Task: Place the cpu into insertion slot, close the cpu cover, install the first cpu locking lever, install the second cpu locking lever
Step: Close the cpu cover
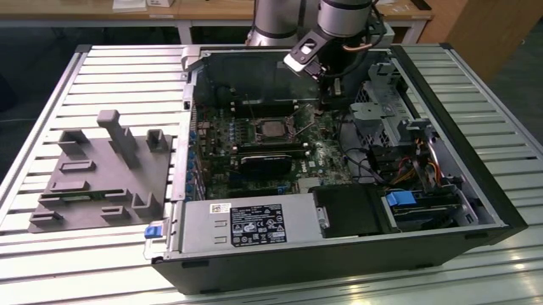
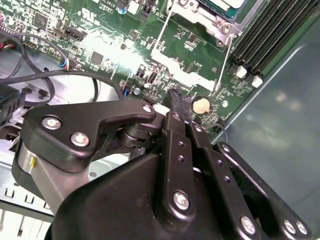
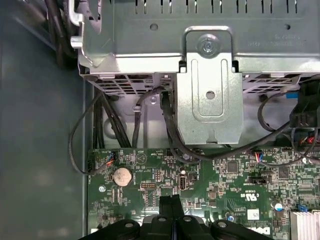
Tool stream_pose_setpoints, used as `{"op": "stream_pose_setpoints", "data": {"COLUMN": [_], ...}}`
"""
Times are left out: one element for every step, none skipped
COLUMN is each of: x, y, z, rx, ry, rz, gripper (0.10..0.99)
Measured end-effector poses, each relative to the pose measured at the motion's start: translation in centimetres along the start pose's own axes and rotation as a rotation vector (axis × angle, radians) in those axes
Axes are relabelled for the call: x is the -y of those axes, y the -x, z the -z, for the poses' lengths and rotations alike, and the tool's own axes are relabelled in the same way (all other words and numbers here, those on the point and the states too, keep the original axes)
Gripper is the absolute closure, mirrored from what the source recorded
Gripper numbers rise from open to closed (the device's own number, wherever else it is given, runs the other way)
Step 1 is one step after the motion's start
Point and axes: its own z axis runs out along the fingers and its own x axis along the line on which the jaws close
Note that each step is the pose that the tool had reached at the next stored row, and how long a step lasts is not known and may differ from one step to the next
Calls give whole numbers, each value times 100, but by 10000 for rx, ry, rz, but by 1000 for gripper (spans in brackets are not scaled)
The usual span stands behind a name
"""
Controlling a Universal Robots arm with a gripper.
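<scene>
Just off one corner of the small square dark insertion slot (image 1: 252,131) with its metal rim, the black two-fingered gripper (image 2: 175,96) hangs over the green circuit board (image 2: 115,45). It is closed tight with nothing held, and the first wrist view shows the same meeting tips (image 3: 173,201).

The flat square cpu (image 1: 271,129), silver-grey on top, sits inside the slot. The thin dark-silver metal cpu cover (image 2: 207,17), a frame with a square window, seems to lie down around it, though part of it is out of sight.

Two thin bright wires run out from the slot. One wire lever (image 2: 226,62) leaves the slot corner nearest the gripper and ends close to the round silver coin cell (image 2: 201,104). The second wire lever (image 2: 165,27) leaves the slot's other side. Neither looks tucked under a catch, so I judge that a lever step is in hand, with the closed gripper serving as a pusher. Its tips are near the free end of the wire lever but apart from it.

To do this well, the tips should meet the wire near its free end, well out from the slot, where it gives most easily. They should press it down and a little sideways so it slides under the catch at the slot's rim. The push should stay clear of the coin cell and of the long black memory slots (image 2: 272,30) beside the slot. A thin springy wire can slip off a smooth fingertip, so a slow, square contact seems wise.
</scene>
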Motion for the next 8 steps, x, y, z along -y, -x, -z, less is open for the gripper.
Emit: {"op": "stream_pose_setpoints", "data": {"x": [0,0,1,1,1,2,2,2], "y": [0,0,0,0,0,1,1,1], "z": [-15,-30,-47,-63,-78,-92,-105,-118], "rx": [0,0,0,-1,-2,-2,0,0], "ry": [0,0,0,0,1,0,0,0], "rz": [0,1,1,1,1,1,2,1], "gripper": [984,984,984,984,984,984,984,984]}}
